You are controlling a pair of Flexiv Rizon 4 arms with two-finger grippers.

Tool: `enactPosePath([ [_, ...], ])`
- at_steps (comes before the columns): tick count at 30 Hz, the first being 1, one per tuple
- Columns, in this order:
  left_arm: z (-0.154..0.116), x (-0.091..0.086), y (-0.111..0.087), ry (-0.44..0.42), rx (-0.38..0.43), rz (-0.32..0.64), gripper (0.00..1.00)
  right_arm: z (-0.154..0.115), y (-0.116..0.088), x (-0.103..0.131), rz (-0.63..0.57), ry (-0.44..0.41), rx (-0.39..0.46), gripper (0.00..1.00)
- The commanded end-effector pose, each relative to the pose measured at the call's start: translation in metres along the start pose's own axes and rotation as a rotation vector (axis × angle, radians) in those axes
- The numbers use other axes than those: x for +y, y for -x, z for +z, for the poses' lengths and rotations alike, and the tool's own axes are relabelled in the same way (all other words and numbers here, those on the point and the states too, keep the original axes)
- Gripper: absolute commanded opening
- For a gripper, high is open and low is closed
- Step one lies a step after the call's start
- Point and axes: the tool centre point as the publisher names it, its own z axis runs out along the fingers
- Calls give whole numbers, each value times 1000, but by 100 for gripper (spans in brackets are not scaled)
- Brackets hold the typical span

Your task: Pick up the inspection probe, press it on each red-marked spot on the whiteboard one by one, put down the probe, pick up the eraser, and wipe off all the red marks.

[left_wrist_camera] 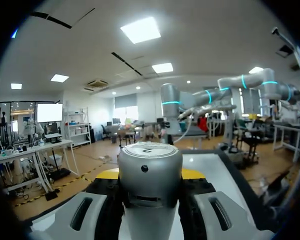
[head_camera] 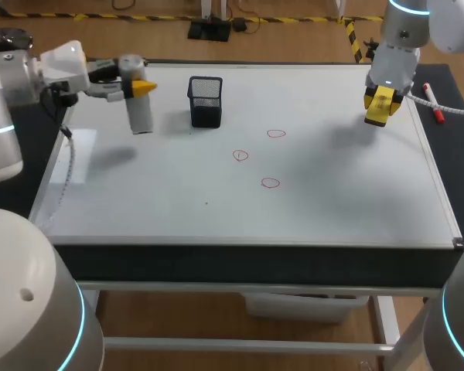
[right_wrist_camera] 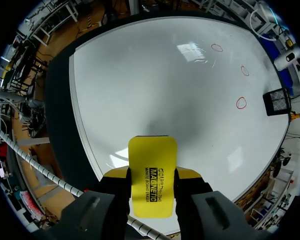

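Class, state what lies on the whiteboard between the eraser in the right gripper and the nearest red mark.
Nothing: the head view shows bare whiteboard between the eraser and the nearest red mark.

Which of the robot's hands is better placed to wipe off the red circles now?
Right. The right hand already grips the yellow eraser, and the three red circles lie on the whiteboard ahead of it. The left hand is full: it holds the grey probe.
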Motion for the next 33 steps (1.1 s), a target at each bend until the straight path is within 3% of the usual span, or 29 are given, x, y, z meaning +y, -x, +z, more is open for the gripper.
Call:
enactPosePath([
  [1, 16, 5, -20, 2, 23, 3, 0, -1, -1, 0, -2, -2, 2, 0],
  [8, 52, 7, -49, -12, 87, -2, 0, -1, -1, 0, -2, -2, 2, 0],
  [13, 72, 5, -57, -41, 130, -4, 0, -1, -1, 0, -2, -2, 2, 0],
  [33, 145, 12, -76, -141, 278, -59, 0, -1, -1, 0, -2, -2, 2, 0],
])
